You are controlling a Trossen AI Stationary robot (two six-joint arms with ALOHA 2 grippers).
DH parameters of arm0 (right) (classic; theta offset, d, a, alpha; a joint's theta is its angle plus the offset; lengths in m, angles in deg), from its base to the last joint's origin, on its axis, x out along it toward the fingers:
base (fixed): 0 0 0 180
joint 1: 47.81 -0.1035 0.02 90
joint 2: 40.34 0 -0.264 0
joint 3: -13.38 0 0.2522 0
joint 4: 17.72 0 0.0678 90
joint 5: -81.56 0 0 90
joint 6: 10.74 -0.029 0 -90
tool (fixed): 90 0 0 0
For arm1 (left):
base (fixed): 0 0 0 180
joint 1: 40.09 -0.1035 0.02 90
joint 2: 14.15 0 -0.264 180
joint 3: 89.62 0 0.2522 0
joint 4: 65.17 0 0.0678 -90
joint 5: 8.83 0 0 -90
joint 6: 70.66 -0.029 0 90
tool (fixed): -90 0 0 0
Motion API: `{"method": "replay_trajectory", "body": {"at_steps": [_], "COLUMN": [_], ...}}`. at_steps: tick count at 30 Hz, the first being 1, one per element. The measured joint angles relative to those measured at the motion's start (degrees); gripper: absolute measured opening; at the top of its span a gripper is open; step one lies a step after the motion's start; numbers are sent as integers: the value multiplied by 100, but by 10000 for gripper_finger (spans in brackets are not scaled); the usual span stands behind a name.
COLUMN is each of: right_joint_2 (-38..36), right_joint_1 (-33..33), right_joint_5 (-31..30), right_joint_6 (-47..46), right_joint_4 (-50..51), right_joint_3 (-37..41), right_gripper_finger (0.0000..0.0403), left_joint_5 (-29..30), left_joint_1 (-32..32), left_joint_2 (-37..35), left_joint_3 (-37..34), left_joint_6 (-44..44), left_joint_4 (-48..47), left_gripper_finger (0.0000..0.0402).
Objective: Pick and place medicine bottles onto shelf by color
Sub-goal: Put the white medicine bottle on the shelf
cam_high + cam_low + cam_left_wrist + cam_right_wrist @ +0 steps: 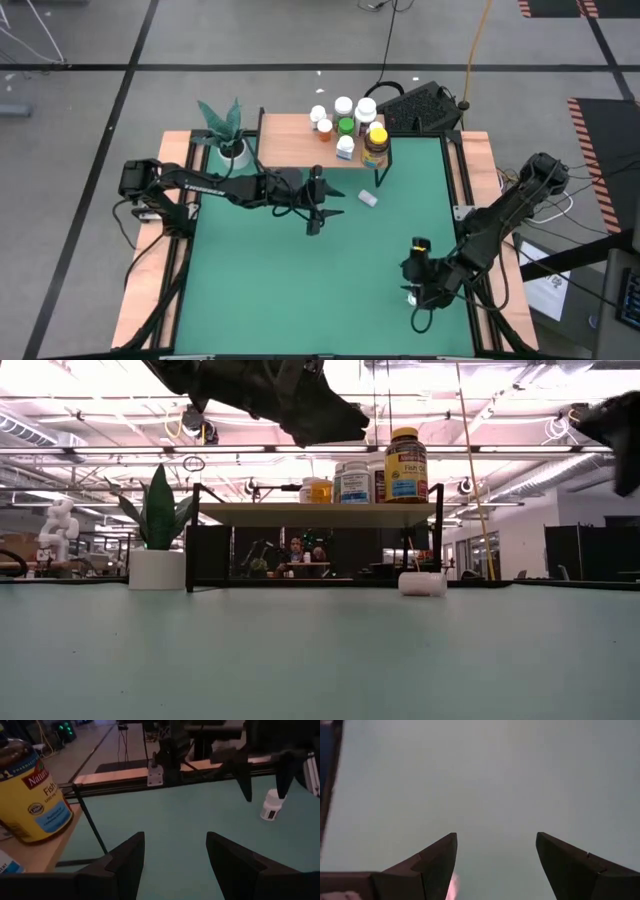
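mostly bare green table [300, 290]; both tools (left tool [316, 215], right tool [420, 262]) parted, empty, left one over the middle, right one near the right edge.

Both robot arms are showing up black, built from thick round links. The left arm [200, 184] is wearing small white lettering along its side. The right arm [500, 215] is trailing black cables. Each arm's fingers [427, 865] are looking dark, flat and pointed.

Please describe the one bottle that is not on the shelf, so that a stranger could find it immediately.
Start at the wooden shelf at the far edge of the green table. Just in front of its right end, a small white bottle lies on the mat. Unlike the bottles on the shelf, it lies on its side, alone.
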Motion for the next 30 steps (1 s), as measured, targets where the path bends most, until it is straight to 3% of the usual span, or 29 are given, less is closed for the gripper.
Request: {"method": "replay_trajectory", "body": {"at_steps": [3, 12, 20, 24, 30], "right_joint_2": [0, -4, -4, 58, 356], "right_joint_1": [-2, 9, -157, -416, -912], "right_joint_5": [353, 401, 1838, 1524, 1685], "right_joint_6": [49, -923, -1957, -2343, -3353], "right_joint_4": [31, 743, 765, 200, -432], "right_joint_3": [203, 605, 662, 665, 662], "right_gripper_finger": [265, 265, 265, 259, 221], "left_joint_5": [0, 0, 0, 0, 0], "left_joint_1": [18, 13, 16, 16, 16], "left_joint_2": [0, 0, 0, 0, 0], "left_joint_3": [0, 0, 0, 0, 0], "left_joint_6": [0, -103, -103, -211, -654], "left_joint_4": [-3, 34, 34, 29, 117], "left_gripper_finger": [214, 214, 214, 214, 214]}}
